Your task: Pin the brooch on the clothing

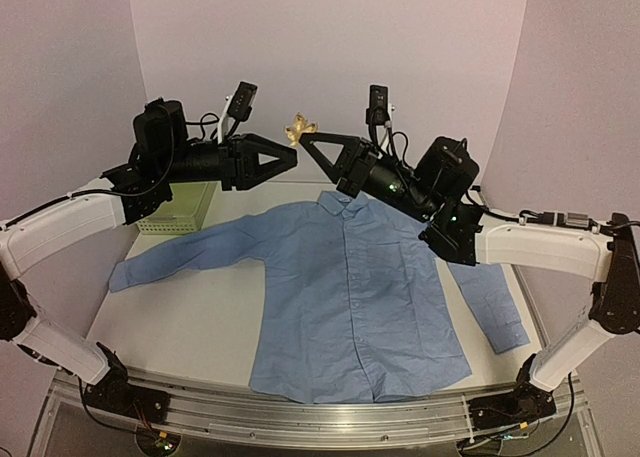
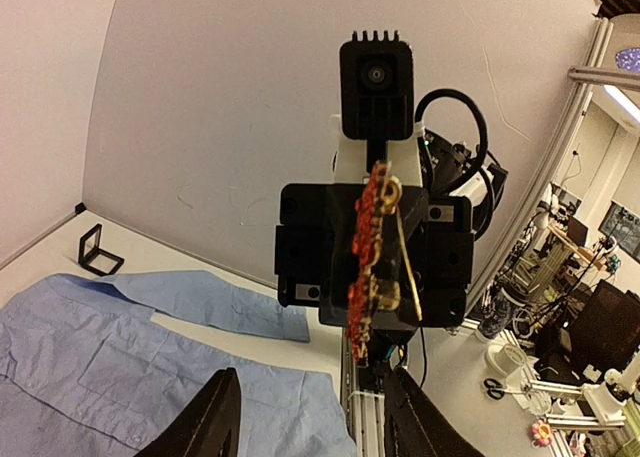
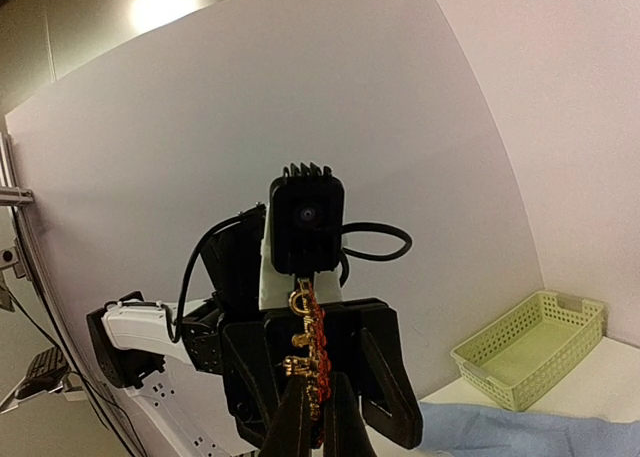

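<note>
The light blue shirt (image 1: 345,287) lies flat on the table, collar at the far end. Both arms are raised above the collar, tips facing each other. My right gripper (image 1: 306,138) is shut on the small golden-orange brooch (image 1: 296,129), which sticks up from its fingertips; the right wrist view shows it pinched (image 3: 312,347) at its lower end by the gripper (image 3: 316,422). My left gripper (image 1: 291,161) is open and empty, just left of and below the brooch, apart from it. In the left wrist view the brooch (image 2: 374,247) hangs ahead of the open gripper (image 2: 315,427), above the shirt (image 2: 100,367).
A pale green basket (image 1: 180,213) stands at the back left of the table, also in the right wrist view (image 3: 530,347). A small black square frame (image 2: 97,249) stands on the table by the far wall. The shirt's sleeves spread left and right.
</note>
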Controlling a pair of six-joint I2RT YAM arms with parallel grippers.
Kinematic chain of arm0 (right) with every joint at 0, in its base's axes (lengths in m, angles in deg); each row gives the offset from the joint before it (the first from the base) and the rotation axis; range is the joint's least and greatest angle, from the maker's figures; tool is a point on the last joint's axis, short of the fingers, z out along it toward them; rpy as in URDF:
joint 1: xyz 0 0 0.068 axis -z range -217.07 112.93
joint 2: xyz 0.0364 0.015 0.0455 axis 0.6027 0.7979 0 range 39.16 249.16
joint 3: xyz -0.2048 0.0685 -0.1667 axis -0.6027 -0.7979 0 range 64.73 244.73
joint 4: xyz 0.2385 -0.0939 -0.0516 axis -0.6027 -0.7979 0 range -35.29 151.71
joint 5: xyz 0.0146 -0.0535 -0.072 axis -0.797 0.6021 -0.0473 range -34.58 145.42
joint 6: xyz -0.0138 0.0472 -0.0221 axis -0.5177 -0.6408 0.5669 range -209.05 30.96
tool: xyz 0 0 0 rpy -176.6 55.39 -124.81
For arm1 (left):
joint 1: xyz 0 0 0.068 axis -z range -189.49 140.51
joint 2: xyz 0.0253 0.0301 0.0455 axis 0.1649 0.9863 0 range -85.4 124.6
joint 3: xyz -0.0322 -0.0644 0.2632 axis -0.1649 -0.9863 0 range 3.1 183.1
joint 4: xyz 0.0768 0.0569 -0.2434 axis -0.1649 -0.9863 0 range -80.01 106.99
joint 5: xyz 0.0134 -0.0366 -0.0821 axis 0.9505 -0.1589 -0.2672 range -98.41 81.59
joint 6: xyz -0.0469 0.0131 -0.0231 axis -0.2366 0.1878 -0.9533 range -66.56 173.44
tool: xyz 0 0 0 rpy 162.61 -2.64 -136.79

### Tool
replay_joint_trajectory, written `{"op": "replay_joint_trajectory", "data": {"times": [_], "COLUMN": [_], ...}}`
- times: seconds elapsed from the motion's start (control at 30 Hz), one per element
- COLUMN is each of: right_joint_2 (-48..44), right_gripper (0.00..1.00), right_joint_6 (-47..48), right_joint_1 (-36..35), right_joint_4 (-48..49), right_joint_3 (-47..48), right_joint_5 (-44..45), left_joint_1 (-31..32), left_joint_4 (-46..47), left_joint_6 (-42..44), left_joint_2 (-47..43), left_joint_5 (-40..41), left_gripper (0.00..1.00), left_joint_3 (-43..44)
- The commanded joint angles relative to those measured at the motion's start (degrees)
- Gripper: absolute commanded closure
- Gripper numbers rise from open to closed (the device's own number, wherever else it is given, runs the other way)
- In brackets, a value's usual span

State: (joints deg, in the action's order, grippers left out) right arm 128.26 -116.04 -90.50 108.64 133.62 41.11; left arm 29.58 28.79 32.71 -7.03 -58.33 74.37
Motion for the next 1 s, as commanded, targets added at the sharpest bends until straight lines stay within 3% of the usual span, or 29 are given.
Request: {"op": "replay_joint_trajectory", "data": {"times": [0.0, 0.23, 0.5, 0.8, 0.97], "right_joint_2": [-1.95, -1.46, -0.54, -0.05, -0.05], "right_gripper": [1.00, 1.00, 1.00, 1.00, 1.00], "right_joint_6": [1.21, 1.31, 0.76, 0.36, 0.28], "right_joint_1": [-0.32, -0.36, -0.31, -0.30, -0.29], "right_joint_4": [3.17, 3.25, 3.35, 3.36, 3.35], "right_joint_3": [-0.98, -0.67, 0.11, 0.47, -0.79], "right_joint_5": [1.11, -1.00, -1.70, -2.06, -1.47], "left_joint_1": [0.13, 0.04, 0.06, 0.07, 0.09], "left_joint_4": [3.16, -4.32, -2.69, -2.69, -3.35], "left_joint_6": [0.65, 10.01, 7.60, 7.66, 7.55], "left_joint_2": [-0.91, -1.50, -1.05, -0.80, -0.92], "left_joint_5": [-1.45, -1.10, -2.31, -2.37, -2.82], "left_gripper": [0.57, 0.61, 0.76, 0.99, 1.00], "left_joint_3": [2.27, 5.90, 5.38, 5.75, 6.33]}}
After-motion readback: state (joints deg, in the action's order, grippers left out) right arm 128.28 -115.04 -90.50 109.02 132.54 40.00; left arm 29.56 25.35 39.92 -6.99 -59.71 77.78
